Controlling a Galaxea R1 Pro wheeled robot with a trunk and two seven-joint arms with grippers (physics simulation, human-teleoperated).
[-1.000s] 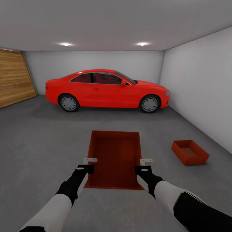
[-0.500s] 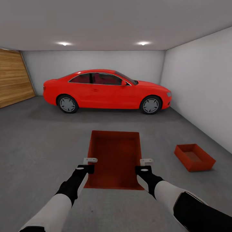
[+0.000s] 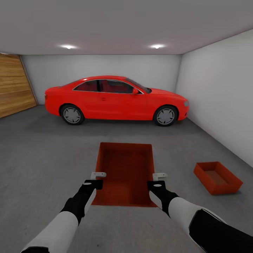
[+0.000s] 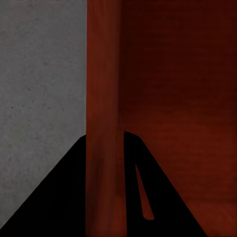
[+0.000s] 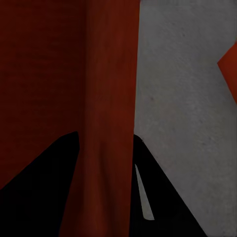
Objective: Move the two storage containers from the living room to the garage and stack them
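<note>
I hold one orange-red storage container (image 3: 125, 168) out in front of me, above the dark grey concrete floor (image 3: 42, 158) of the garage. My left gripper (image 3: 97, 179) is shut on its left wall (image 4: 103, 94), and my right gripper (image 3: 159, 179) is shut on its right wall (image 5: 111, 94). In each wrist view the wall runs between the two dark fingers (image 4: 59, 197) (image 5: 44, 187). The second storage container (image 3: 218, 177) sits on the floor to my right, near the white side wall; a corner of that second container (image 5: 229, 66) appears in the right wrist view.
A red car (image 3: 116, 100) is parked across the back of the garage. A wooden slatted door (image 3: 14, 86) fills the left wall, and a plain white wall (image 3: 221, 91) runs along the right. Open concrete lies between me and the car.
The whole view has shifted as I roll forward: the car looks slightly larger and the floor container has slid toward the lower right. The held container stays fixed between my grippers.
</note>
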